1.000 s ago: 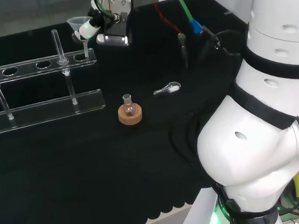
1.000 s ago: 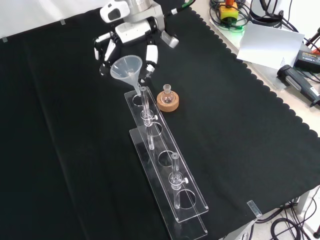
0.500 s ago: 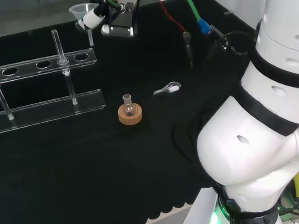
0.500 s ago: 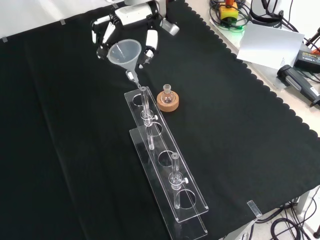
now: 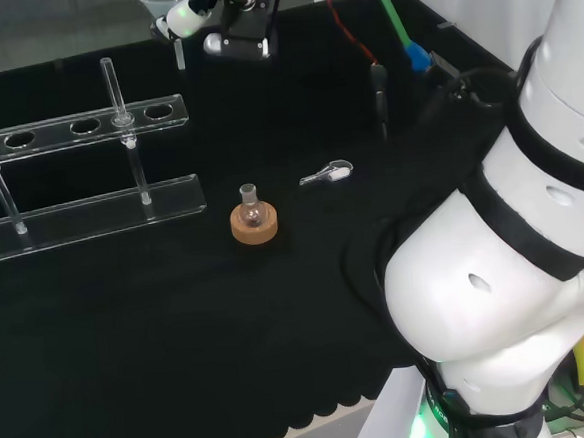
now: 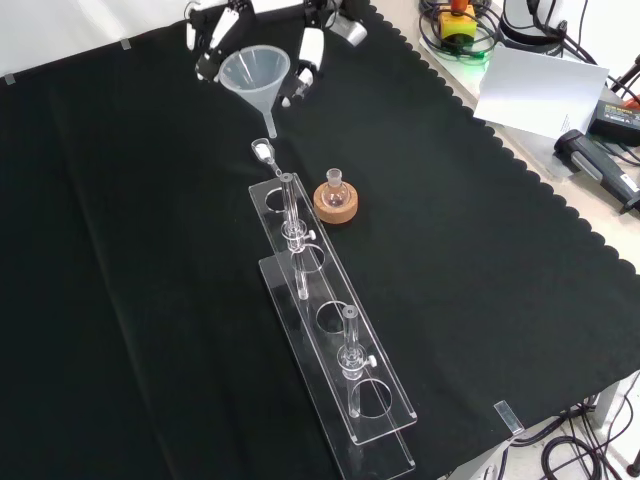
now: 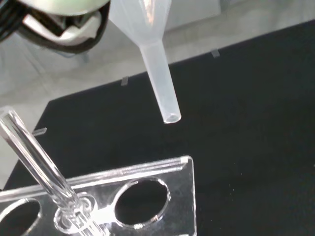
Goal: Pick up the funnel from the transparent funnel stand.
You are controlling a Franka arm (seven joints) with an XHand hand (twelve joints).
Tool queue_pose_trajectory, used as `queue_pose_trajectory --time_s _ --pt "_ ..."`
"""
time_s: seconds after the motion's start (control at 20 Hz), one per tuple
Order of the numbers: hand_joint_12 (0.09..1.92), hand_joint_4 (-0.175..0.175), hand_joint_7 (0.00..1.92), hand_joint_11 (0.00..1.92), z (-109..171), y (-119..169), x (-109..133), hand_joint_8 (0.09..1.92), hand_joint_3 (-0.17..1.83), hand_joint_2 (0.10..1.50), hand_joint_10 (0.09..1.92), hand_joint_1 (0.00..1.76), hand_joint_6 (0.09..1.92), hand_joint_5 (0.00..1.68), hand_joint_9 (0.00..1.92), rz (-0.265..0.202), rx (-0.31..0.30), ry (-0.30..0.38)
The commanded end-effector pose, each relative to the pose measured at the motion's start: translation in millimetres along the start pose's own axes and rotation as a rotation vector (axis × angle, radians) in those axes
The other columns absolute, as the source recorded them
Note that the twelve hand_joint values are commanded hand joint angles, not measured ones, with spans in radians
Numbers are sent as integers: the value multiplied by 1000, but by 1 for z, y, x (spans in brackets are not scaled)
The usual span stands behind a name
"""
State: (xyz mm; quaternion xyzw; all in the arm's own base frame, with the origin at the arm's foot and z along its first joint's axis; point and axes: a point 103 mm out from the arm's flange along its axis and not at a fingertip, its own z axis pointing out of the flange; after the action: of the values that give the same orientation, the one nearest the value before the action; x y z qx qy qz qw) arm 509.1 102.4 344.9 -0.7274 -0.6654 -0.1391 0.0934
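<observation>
A clear plastic funnel [image 6: 256, 77] hangs in the air, held by the hand [image 6: 309, 50], whose fingers curl round its cone. In the head view the funnel [image 5: 164, 3] and the hand [image 5: 230, 23] sit at the top edge, above and beyond the end of the transparent stand [image 5: 75, 124]. In the front view the funnel's stem tip hovers well above the stand's far end hole. The wrist view shows the stem [image 7: 161, 88] free in the air above the stand's plate [image 7: 152, 179] and its empty end hole.
A small round flask on a cork ring [image 6: 336, 197] stands beside the stand's end. A small clear stopper-like piece [image 5: 326, 174] lies on the cloth. The stand has upright clear rods [image 6: 291, 210]. Cables [image 5: 389, 27] run by the arm's white links [image 5: 532, 212].
The hand has risen with the funnel. The stem has come clear of the stand's end hole and now hangs higher above it.
</observation>
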Motion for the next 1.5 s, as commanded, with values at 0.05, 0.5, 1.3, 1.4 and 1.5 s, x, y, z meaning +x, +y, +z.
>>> queue_pose_trajectory --time_s 0.05,0.5,1.3,1.4,1.5 --pt "1168 -31 1114 0 -16 -12 2 517 638 536 359 886 87 703 861 -24 -41 5" --pt "1170 -31 1120 0 -44 -24 -29 502 678 519 343 887 87 710 868 -52 -54 37" --pt "1168 -31 1122 0 -49 -42 -17 497 690 519 339 886 87 714 872 -56 -82 0" --pt "1168 -31 1123 0 -49 -42 -12 496 692 519 339 886 87 715 873 -50 -82 -1" --pt "1168 -31 1123 0 -49 -43 -9 496 694 518 338 887 87 715 873 -39 -83 -1"
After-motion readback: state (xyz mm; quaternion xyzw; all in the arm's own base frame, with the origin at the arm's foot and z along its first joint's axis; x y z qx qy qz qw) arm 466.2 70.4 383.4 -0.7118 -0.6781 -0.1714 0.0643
